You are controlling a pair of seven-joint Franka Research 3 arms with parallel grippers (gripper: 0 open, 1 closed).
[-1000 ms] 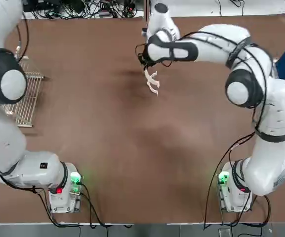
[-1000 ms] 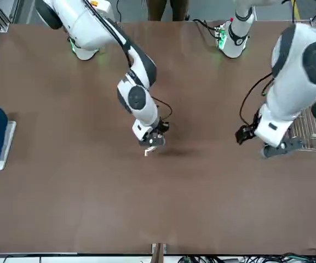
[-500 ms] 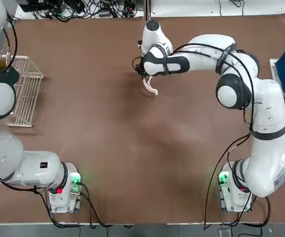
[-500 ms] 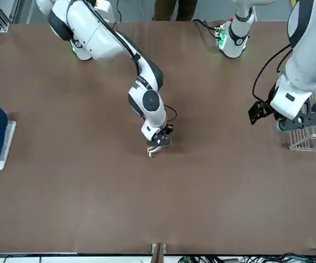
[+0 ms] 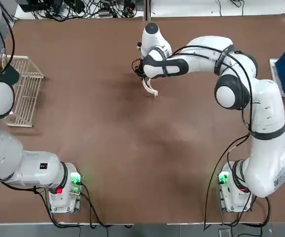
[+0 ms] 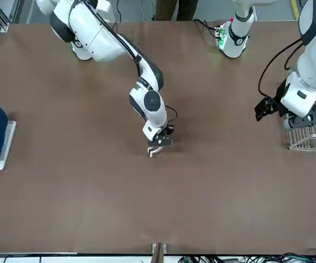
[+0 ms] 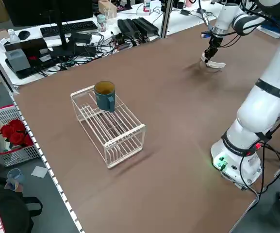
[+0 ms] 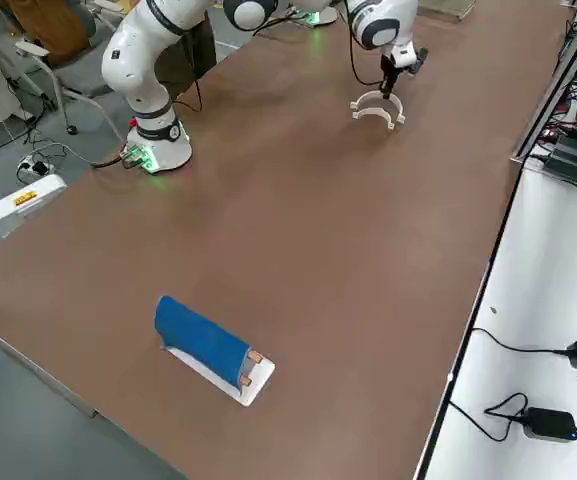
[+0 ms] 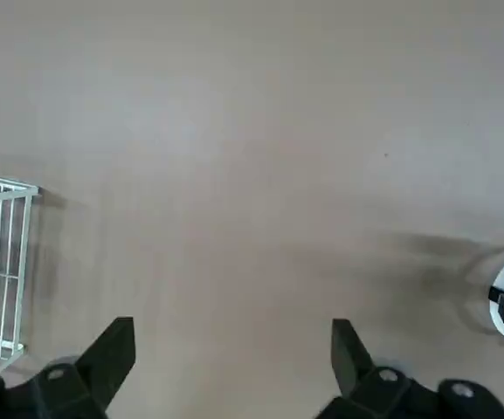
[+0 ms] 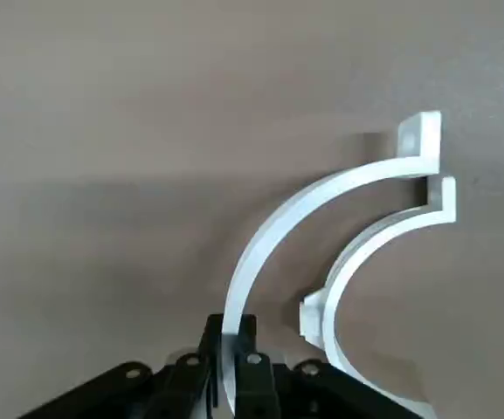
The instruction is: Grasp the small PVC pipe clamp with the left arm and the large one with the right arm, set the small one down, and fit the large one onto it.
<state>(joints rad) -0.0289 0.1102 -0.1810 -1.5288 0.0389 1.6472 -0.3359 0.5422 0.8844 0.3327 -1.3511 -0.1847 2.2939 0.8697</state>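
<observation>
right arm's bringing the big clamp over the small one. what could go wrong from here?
1. The right hand pinches the large clamp only at its thin rim, so pressing down could twist or slip it.
2. The small clamp lies loose on the table, unheld; a push may slide it rather than seat the pair.
3. In the right wrist view the end lips sit offset, so the arcs may nest crooked.
The left hand is open, away near the wire rack.

arms (image 5: 261, 123): glossy white, grey joints | black cables | bases lit green
</observation>
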